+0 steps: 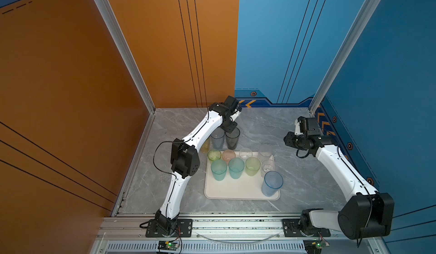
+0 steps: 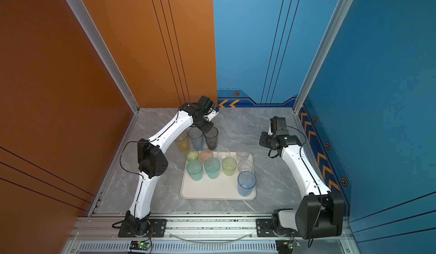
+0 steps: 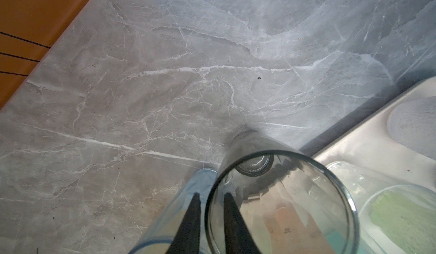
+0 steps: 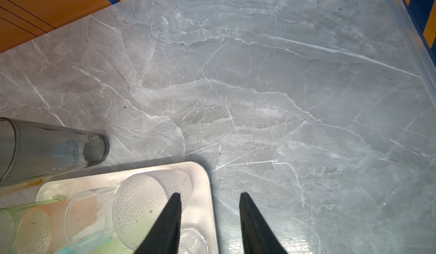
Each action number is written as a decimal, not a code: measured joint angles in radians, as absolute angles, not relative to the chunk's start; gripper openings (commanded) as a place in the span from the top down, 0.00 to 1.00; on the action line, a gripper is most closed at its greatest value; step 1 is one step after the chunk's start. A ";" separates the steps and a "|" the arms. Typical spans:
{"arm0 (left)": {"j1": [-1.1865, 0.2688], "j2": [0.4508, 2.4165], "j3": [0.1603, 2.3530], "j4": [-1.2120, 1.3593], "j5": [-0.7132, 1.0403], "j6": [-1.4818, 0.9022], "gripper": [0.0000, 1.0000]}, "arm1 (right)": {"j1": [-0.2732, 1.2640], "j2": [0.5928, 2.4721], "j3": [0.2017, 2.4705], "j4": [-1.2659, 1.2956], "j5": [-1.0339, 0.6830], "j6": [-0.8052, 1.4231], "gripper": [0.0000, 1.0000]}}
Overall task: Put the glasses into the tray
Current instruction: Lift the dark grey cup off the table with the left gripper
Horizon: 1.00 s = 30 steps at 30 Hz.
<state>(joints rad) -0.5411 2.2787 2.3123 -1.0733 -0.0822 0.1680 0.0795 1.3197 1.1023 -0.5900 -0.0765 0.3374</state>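
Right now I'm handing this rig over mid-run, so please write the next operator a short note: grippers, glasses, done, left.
Left gripper: jaws astride the wall of the smoky grey tumbler, which stands on the table behind the tray; firm pinch not confirmed.
Right gripper: open, empty, above the tray's far right corner.
Done: nine glasses seem to stand in the tray, the tall blue one nearest the front.
Left: the smoky grey tumbler, the blue-grey tumbler and the yellow tumbler, all on the table.
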 measured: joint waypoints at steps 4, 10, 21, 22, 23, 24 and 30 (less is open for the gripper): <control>-0.535 2.287 2.318 -1.073 -0.082 0.172 0.84 | 0.080 1.320 1.102 -0.590 -0.076 0.337 0.60; -0.530 2.296 2.319 -1.073 -0.081 0.177 0.84 | 0.080 1.320 1.102 -0.590 -0.076 0.337 0.60; -0.530 2.315 2.333 -1.074 -0.055 0.187 0.95 | 0.080 1.320 1.102 -0.590 -0.076 0.337 0.60; -0.531 2.315 2.338 -1.073 -0.051 0.188 0.96 | 0.080 1.320 1.102 -0.590 -0.076 0.337 0.60; -0.531 2.315 2.341 -1.072 -0.052 0.188 0.98 | 0.080 1.320 1.102 -0.590 -0.076 0.337 0.60; -0.531 2.315 2.342 -1.070 -0.052 0.188 1.00 | 0.080 1.320 1.102 -0.590 -0.076 0.337 0.60; -0.531 2.315 2.342 -1.070 -0.052 0.188 1.00 | 0.080 1.320 1.102 -0.590 -0.076 0.337 0.60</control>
